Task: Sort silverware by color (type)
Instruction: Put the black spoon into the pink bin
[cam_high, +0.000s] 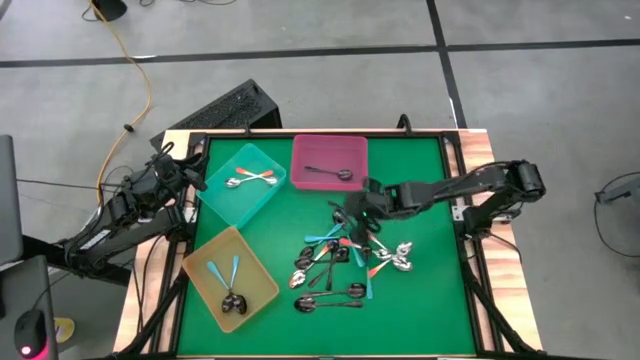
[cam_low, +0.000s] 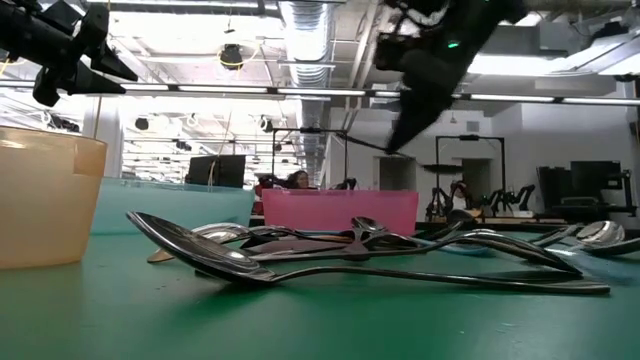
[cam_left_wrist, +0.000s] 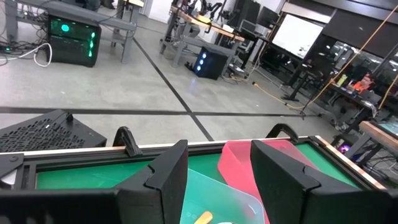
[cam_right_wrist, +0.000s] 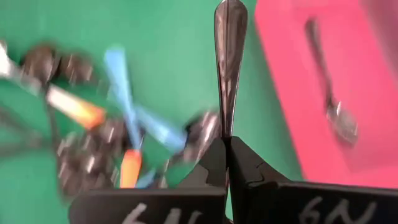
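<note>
table (cam_high: 420, 300): spoon pile (cam_high: 335, 265) right of centre | teal tray (cam_high: 240, 180): two orange spoons | yellow tray (cam_high: 230, 280): two blue spoons | pink tray (cam_high: 328, 160): one dark spoon | right gripper (cam_right_wrist: 227, 146) above pile, pinching dark spoon (cam_right_wrist: 229, 56) | left gripper (cam_high: 190, 178) part open, beside teal tray

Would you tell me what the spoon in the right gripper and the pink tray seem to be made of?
Dark spoon, pinched in the shut right gripper: likely metal with a dark polished finish, given the glossy streak along it. Pink tray: probably plastic; uniform colour, slightly translucent walls in the low view.
</note>
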